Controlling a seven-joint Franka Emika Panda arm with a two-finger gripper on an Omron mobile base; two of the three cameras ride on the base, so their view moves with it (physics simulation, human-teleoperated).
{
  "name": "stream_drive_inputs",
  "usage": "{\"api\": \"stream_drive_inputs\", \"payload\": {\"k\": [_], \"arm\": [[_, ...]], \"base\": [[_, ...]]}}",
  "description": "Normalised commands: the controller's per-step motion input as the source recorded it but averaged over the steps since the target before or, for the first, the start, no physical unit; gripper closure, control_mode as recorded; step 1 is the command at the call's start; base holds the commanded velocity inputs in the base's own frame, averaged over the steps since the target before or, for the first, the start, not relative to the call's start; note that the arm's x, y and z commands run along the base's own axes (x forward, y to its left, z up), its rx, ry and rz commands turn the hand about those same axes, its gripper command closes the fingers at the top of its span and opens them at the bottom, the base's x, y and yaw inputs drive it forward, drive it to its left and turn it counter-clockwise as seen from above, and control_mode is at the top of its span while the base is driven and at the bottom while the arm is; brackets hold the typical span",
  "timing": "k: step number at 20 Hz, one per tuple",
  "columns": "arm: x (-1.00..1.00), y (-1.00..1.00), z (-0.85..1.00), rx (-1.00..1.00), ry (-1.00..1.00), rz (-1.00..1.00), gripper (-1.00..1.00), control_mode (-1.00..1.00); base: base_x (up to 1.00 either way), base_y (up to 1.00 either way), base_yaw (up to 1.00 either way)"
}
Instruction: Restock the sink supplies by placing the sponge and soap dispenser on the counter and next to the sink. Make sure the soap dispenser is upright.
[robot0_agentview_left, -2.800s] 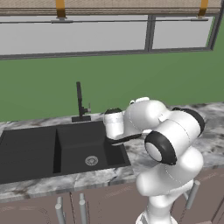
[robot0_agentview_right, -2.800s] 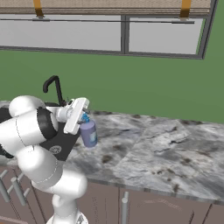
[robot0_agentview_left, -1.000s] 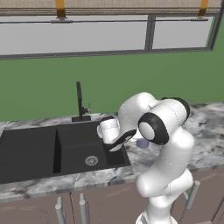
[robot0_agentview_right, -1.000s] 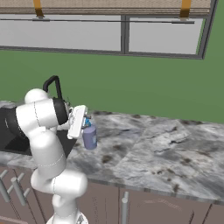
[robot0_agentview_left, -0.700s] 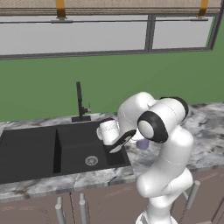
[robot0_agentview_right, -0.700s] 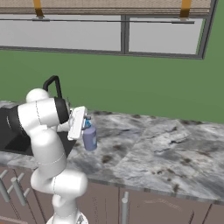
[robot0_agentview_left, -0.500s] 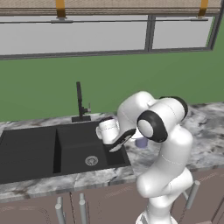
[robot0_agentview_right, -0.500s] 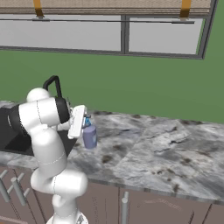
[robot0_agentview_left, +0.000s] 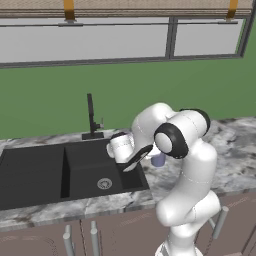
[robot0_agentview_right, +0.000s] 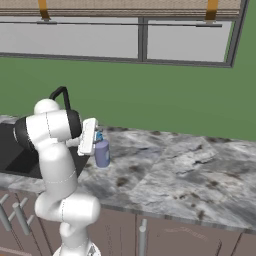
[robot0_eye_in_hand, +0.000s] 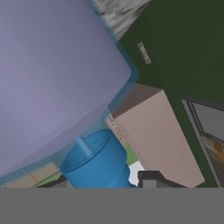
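Note:
The soap dispenser (robot0_agentview_right: 102, 154), a lavender bottle with a blue pump, stands upright at the counter (robot0_agentview_right: 175, 170) just right of the sink (robot0_agentview_left: 75, 172). Its base is down at the stone surface. My gripper (robot0_agentview_right: 96, 143) is shut on it from the sink side. In the left base view the soap dispenser (robot0_agentview_left: 158, 160) peeks out behind my forearm. The hand view is very close on the soap dispenser (robot0_eye_in_hand: 57, 74), with its blue pump (robot0_eye_in_hand: 98, 164) below the body. The sponge is out of view.
A thin black faucet (robot0_agentview_left: 91, 117) rises behind the basin, and the round drain (robot0_agentview_left: 104, 183) lies in the right bowl. The marbled counter runs on to the right. Cabinet fronts with silver handles (robot0_agentview_right: 141, 235) sit under the counter edge.
Since the oldest frames my elbow has swung up and over and the bottle has come down slightly toward the counter. Over the last second my arm and the bottle have shifted slightly left.

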Motion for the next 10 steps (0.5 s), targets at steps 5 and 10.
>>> {"api": "stream_drive_inputs", "payload": {"k": [5,10], "arm": [[0.0,0.08,-0.25,0.0,0.0,0.01,1.0,-1.0],[0.02,0.09,-0.3,0.0,0.0,0.01,1.0,-1.0]], "base": [[0.0,0.0,0.0],[0.0,0.0,0.0]]}}
